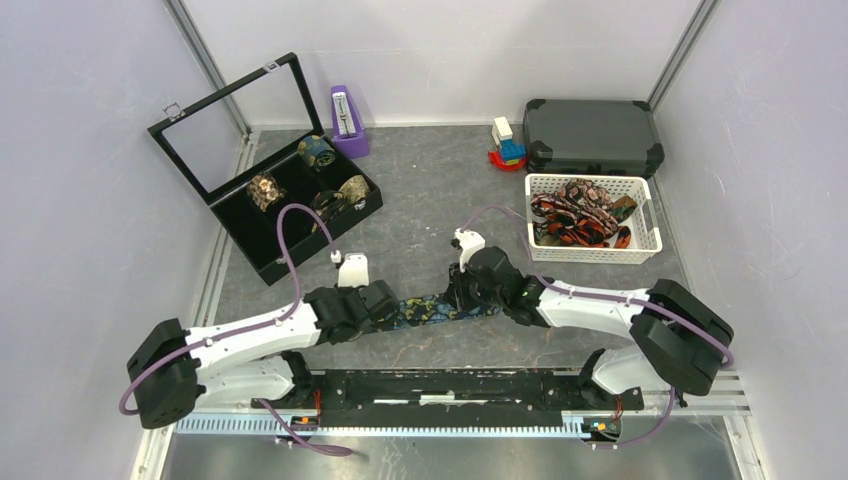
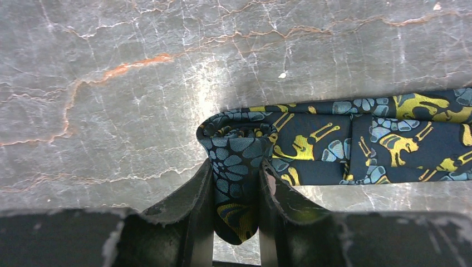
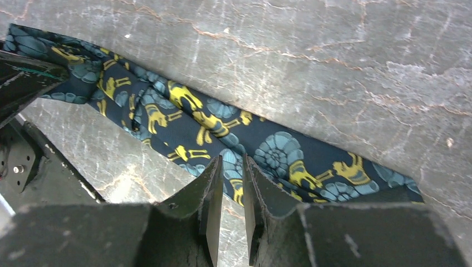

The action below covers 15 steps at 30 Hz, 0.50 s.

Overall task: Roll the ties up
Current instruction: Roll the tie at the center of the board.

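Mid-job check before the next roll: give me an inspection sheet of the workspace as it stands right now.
Surface: grey veined table.
Job's things: navy tie lying flat between the arms, one end folded over; rolled ties in the black box; loose ties in the white basket.
Clutter: purple metronome, toy blocks and grey case at the far edge.
Grippers: left gripper shut on the tie's folded end; right gripper just over the tie, part open and empty.
Cables: purple cables loop above each arm, off the tie.
Surroundings: white walls; nothing else seen.
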Motion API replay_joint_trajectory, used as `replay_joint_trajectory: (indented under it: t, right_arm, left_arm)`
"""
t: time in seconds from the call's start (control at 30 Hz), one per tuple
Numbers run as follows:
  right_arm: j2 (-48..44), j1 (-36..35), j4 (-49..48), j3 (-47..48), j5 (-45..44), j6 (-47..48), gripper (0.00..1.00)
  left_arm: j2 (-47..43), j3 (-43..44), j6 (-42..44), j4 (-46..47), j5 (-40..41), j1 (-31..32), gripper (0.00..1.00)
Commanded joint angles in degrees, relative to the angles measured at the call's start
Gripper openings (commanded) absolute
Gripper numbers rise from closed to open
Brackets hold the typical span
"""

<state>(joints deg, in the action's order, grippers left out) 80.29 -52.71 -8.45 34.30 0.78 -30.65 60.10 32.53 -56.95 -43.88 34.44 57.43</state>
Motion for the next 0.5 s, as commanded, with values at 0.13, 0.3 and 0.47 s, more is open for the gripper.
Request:
replay_joint_trajectory:
  t: [0.13,0.3,0.47]
  right_arm:
    - [-3.44,1.8,-0.61,-2.43,-0.95,0.93,0.25]
    - [-4.74,2.6,0.0,-3.86,-1.9,0.76,0.25]
    - [-6.89,3.66,0.26,-6.19,-2.6,0.52,0.25]
  left_arm:
    - [9.77,7.2,-9.23,-10.32,9.17,4.13,0.04]
    - [18.9,12.35,-13.19,-17.41,12.08,5.83,0.04]
    - [26.01,14.78,-14.15,-18.88,12.58,6.17,0.04]
